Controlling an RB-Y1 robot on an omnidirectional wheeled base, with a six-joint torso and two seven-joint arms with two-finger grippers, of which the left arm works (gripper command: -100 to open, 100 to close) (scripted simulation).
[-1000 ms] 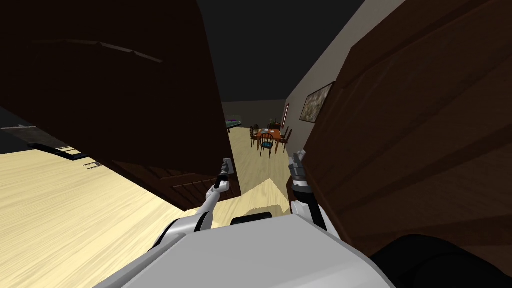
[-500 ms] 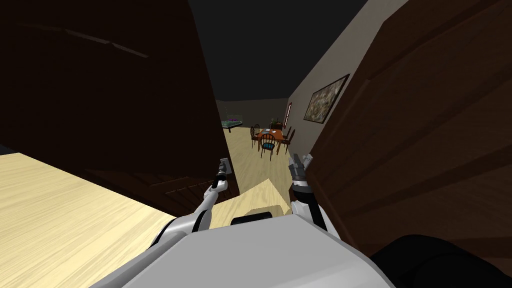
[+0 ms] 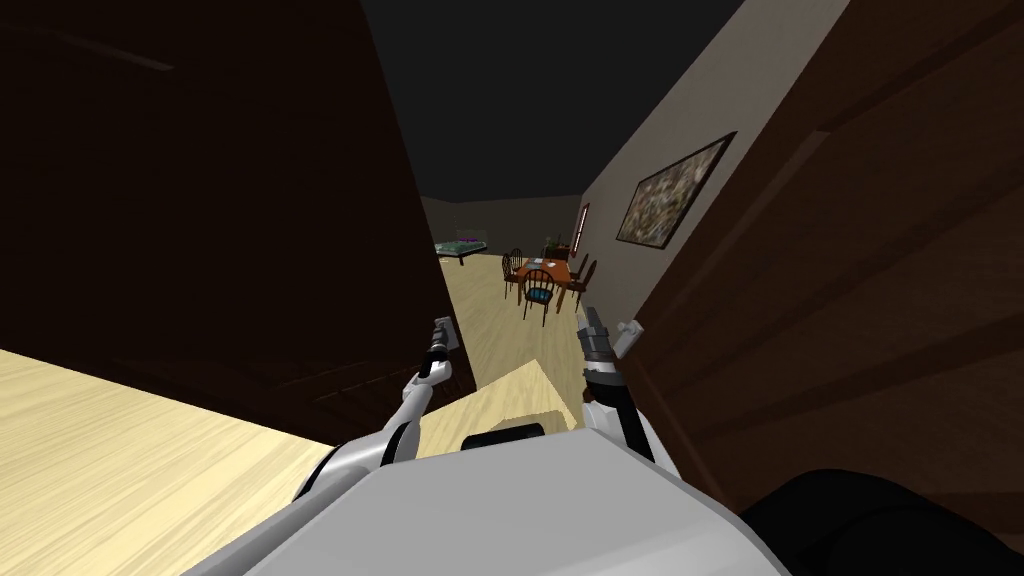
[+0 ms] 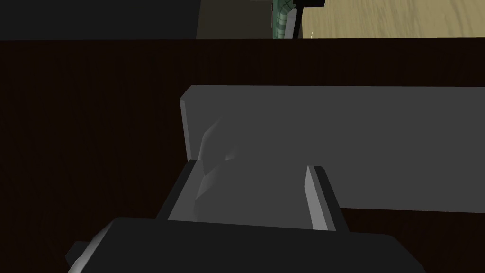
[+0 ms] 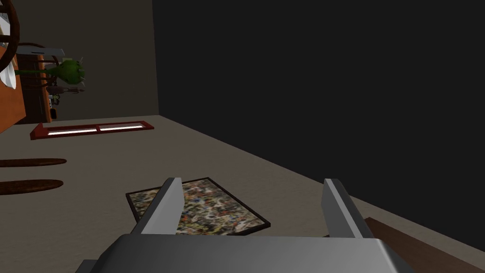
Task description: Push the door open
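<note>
Door (image 3: 250, 200): dark brown leaf on the left, swung partway, free edge just beside the left gripper (image 3: 443, 335).
Left gripper: fingers spread, straddling a grey handle lump (image 4: 215, 142) on a grey plate (image 4: 379, 142) fixed to the door face; apparently pinching nothing.
Right gripper (image 3: 608, 326): raised close beside the dark brown panel on the right (image 3: 850, 300), fingers spread, holding nothing.
Step in hand: likely mid-push, with the opening already wide enough to show the room beyond.
Doing it well: press flat through the plate near the free edge, far from the hinge, for best leverage; follow the arc of the swing rather than driving straight; avoid hooking a finger on the handle lump.
Edges: door's free edge to the left, panel's edge to the right; right forearm near that panel, so better tucked inward.
Open room: pale wood floor (image 3: 500, 330) running ahead between the two; table with chairs (image 3: 545, 272) well apart, far down the room.
</note>
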